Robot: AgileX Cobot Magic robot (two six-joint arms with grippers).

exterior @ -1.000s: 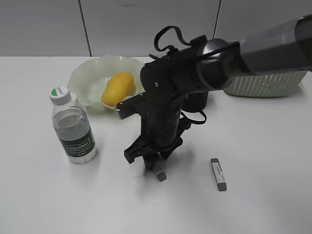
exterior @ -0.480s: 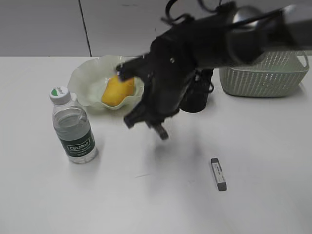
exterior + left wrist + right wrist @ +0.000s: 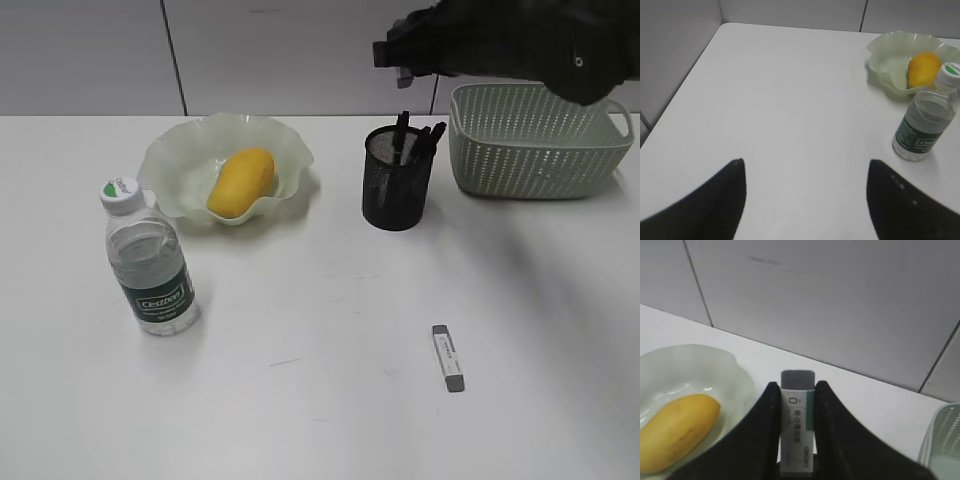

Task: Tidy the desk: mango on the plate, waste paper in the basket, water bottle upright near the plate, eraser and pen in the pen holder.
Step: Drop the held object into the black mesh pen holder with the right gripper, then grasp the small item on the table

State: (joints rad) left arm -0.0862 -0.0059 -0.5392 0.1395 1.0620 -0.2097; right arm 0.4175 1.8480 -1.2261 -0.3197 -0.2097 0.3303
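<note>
Since the frame one second ago the right arm has risen from the middle of the worktop (image 3: 300,400), where its pincer was low beside a small eraser, and now it is high at the upper right of the exterior view, above the pen holder (image 3: 397,190) and the basket (image 3: 535,150). In the right wrist view the right pincer (image 3: 796,405) is closed on a white and grey eraser (image 3: 797,427), which stands upright between the two dark fingers (image 3: 762,430). A second eraser (image 3: 448,356) with a grey end lies flat on the worktop, well apart from the other things and in the same place as before. The mango (image 3: 241,182) lies inside the plate (image 3: 170,160), and the right wrist view shows it there too at the lower left. The water bottle (image 3: 146,262) stands upright with its white cap on top, near the plate, in front of it and to its left. The pen holder is upright between the plate and the basket, with dark pens (image 3: 403,135) sticking out of its top. The basket sits at the back right of the worktop; what is inside it I cannot tell. The left pincer (image 3: 805,200) is open over a bare part of the worktop, its two dark fingertips (image 3: 715,200) wide apart and holding nothing, with the bottle and plate off to its right.
</note>
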